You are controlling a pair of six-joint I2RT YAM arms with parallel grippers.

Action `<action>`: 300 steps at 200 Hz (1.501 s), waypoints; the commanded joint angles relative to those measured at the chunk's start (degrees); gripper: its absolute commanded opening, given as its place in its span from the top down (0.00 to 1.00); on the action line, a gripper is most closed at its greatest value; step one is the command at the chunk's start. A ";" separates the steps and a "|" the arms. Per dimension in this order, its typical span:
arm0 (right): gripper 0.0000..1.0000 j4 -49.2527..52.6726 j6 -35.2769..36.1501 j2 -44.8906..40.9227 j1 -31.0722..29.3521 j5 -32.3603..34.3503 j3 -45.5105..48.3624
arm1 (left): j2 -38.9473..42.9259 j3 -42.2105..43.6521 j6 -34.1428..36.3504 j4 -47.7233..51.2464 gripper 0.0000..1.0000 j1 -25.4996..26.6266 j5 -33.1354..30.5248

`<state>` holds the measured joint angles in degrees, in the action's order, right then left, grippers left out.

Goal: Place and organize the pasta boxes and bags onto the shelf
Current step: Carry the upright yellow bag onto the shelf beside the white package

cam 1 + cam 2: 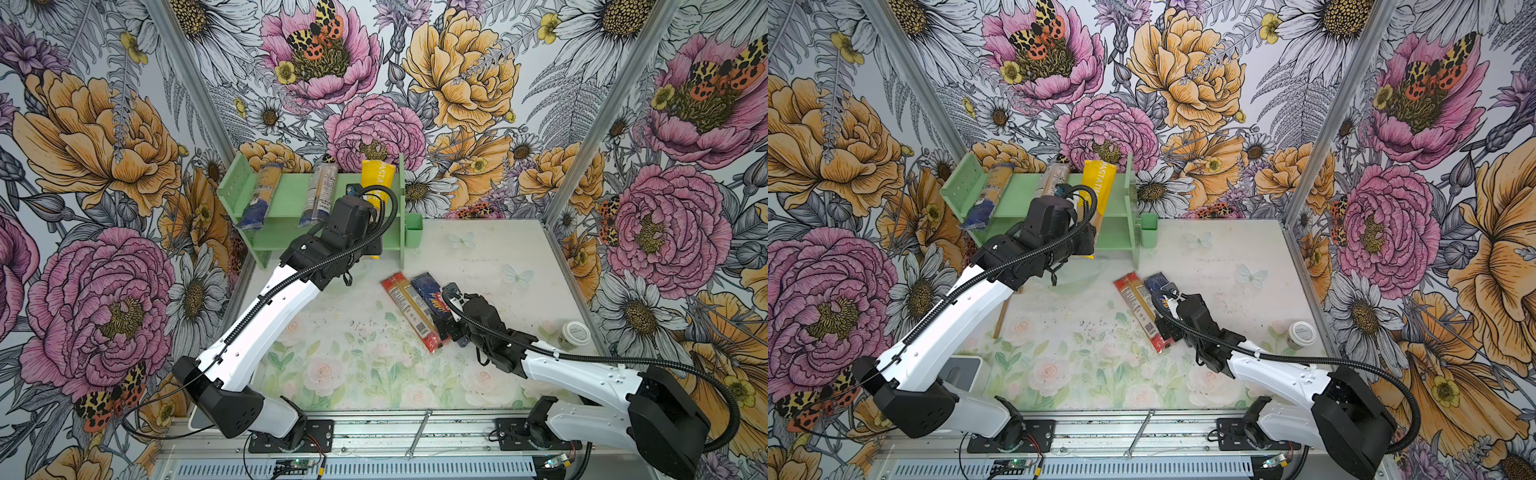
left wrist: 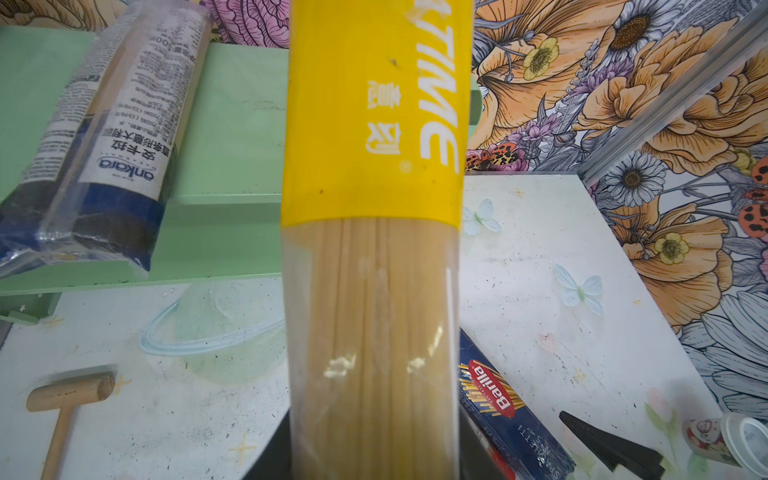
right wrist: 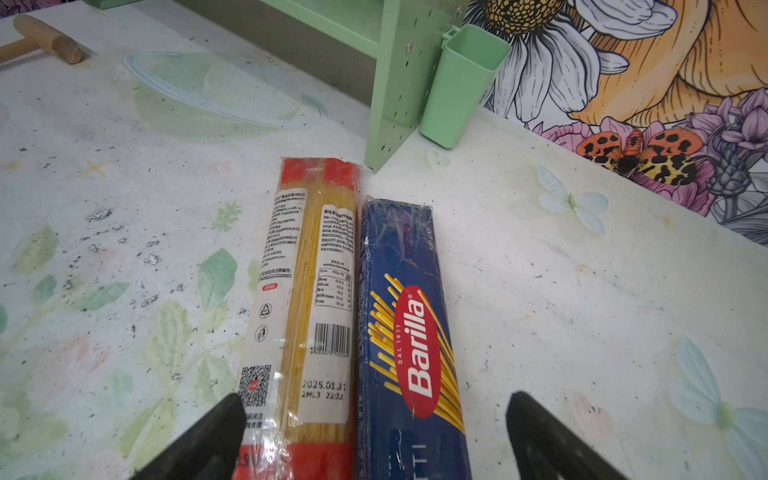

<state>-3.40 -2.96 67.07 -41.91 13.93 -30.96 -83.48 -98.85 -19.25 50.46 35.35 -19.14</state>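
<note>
The mint-green shelf (image 1: 286,195) stands at the back left of the table. Two clear bags with dark blue ends (image 1: 259,195) (image 1: 318,191) lie across its top tier. My left gripper (image 2: 374,465) is shut on the near end of the yellow bag (image 1: 376,176), which reaches over the top tier beside the right side panel. The red-ended clear bag (image 3: 307,311) and the dark blue Barilla box (image 3: 407,332) lie side by side on the table. My right gripper (image 3: 374,440) hangs open just above their near ends, one finger on each outer side.
A small green cup (image 1: 413,230) hangs on the shelf's right panel. A white-lidded jar (image 1: 575,334) stands near the right wall. A wooden mallet (image 2: 70,399) lies on the table in front of the shelf's left part. A wrench (image 1: 417,432) rests on the front rail.
</note>
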 commanded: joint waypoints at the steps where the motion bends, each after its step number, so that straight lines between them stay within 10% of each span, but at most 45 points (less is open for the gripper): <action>1: 0.00 0.50 -0.25 -1.85 0.40 1.50 -0.59 | -0.10 -4.52 1.75 -9.59 1.00 -1.94 -2.48; 300: 0.00 2.78 -0.02 -7.17 0.78 3.56 1.60 | -18.87 -18.74 3.07 -12.58 1.00 -8.10 0.50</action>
<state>-0.43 -2.94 61.19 -41.54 16.53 -30.13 -103.24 -112.64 -16.47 46.92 27.81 -17.89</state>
